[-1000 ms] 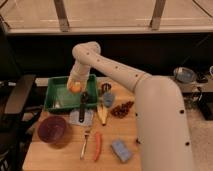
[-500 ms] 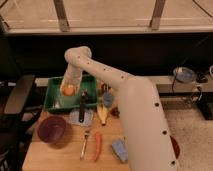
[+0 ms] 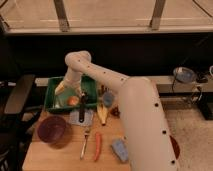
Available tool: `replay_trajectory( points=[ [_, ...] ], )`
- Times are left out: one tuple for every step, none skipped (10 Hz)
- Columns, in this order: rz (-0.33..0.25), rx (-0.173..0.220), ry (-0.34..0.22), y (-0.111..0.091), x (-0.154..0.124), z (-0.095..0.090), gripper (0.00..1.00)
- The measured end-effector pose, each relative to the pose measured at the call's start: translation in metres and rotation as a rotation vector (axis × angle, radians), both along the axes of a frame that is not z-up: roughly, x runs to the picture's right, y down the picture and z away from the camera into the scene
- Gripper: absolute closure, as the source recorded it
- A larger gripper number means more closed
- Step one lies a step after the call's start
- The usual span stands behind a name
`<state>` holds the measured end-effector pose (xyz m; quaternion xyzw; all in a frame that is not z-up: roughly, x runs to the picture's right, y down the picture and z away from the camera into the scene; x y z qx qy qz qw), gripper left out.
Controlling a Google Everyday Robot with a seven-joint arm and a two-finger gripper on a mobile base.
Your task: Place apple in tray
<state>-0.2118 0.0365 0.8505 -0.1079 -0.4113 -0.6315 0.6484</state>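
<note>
The white arm [image 3: 120, 95] reaches from the lower right up and over to the far left of the wooden surface [image 3: 55, 155]. Its claw [image 3: 61, 87] hangs over the left part of the green tray [image 3: 52, 102]; the claw is spread open. The purple bowl [image 3: 51, 131] sits below the claw, nearer the front edge. The carrot [image 3: 97, 146] lies well to the claw's lower right, beside a fork [image 3: 85, 143]. The apple [image 3: 73, 100] rests inside the tray, just right of and below the claw, apart from it.
</note>
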Motion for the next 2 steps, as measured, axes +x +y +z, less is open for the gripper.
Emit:
replay_trajectory(
  points=[
    [0.013, 0.007, -0.004, -0.0009, 0.0024, -0.0076, 0.20],
    [0.017, 0.008, -0.004, -0.0008, 0.0048, -0.0094, 0.20]
  ],
)
